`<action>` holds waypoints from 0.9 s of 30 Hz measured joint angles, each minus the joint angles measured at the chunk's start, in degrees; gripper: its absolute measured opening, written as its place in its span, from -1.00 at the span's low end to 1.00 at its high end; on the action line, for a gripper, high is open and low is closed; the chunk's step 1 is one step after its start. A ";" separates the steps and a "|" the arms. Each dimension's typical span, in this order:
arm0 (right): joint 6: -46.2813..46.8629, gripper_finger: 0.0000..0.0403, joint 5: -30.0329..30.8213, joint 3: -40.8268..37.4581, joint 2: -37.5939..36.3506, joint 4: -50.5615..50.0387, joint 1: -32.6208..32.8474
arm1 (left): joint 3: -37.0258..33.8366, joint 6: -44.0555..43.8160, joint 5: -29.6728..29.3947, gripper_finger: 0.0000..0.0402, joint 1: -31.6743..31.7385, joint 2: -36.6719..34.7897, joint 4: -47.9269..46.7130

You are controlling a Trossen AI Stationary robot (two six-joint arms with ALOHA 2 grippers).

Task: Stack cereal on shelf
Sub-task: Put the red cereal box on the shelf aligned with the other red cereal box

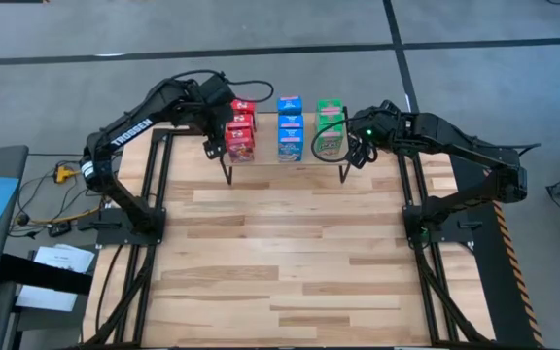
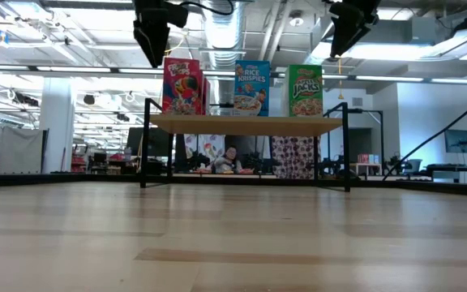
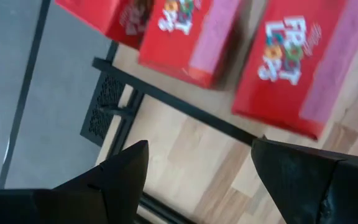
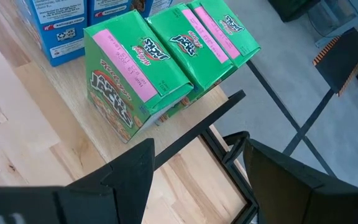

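1. The cereal stands on the shelf (image 1: 285, 160) at the far edge of the table (image 1: 290, 272), in three rows: red boxes (image 1: 240, 128) at the shelf's left end, blue boxes (image 1: 290, 126) in the middle, green boxes (image 1: 330, 127) at the right end. No box is seen on the table, so I judge the stacking is finished or almost finished.

2. Risk on the left: the left gripper (image 1: 212, 149) hangs just beside the red boxes, near the shelf's left front corner. If it swings toward the middle of the shelf while it is low, a finger can push the front red box and tip the row.

3. Risk on the right: the right gripper (image 1: 356, 156) is just beside the green boxes at the shelf's right front corner. A careless move there can knock the front green box, or catch the thin black leg of the shelf.

4. Left arm pose: it reaches from the left table edge toward the far edge, the wrist bent down. Its fingers (image 3: 120, 174) are spread and hold nothing.

5. Right arm pose: it reaches in from the right edge in a similar way. Its fingers (image 4: 129, 171) are also spread and empty, above the shelf corner.
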 joint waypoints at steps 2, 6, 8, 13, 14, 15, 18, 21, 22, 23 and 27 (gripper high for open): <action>0.00 0.34 0.00 0.00 0.00 0.00 -0.02 | 0.00 0.63 0.02 0.37 0.51 0.00 1.03; 0.00 0.34 0.00 0.00 0.00 0.00 -0.01 | 0.00 1.30 0.04 0.37 1.02 0.16 2.31; 0.00 0.34 0.00 0.00 0.00 0.00 0.00 | 0.00 1.29 0.59 0.37 1.10 0.43 2.37; 0.00 0.34 0.00 0.00 0.00 0.00 -0.01 | -0.02 2.14 2.43 0.37 0.98 0.48 4.16; 0.00 0.34 0.00 0.00 0.00 0.00 -0.02 | -0.02 2.13 2.42 0.37 0.95 0.48 4.47; 0.01 0.34 0.00 0.00 0.00 0.00 0.00 | -0.02 2.14 2.42 0.37 0.95 0.48 4.74; 0.00 0.34 0.00 0.00 0.00 0.00 -0.01 | -0.02 2.64 2.00 0.37 0.97 0.48 4.77; 0.02 0.34 0.00 0.00 0.00 0.00 -0.01 | -0.02 2.96 1.50 0.37 0.97 0.48 4.58; 0.02 0.34 0.00 0.00 0.00 -0.02 0.00 | -0.02 2.75 1.46 0.37 0.97 0.48 4.58; 0.02 0.34 0.00 0.00 0.00 0.00 0.00 | -0.02 2.67 1.48 0.37 0.97 0.48 4.50; 0.02 0.34 0.00 0.01 0.00 -0.01 -0.01 | -0.02 2.61 1.40 0.37 0.97 0.48 3.04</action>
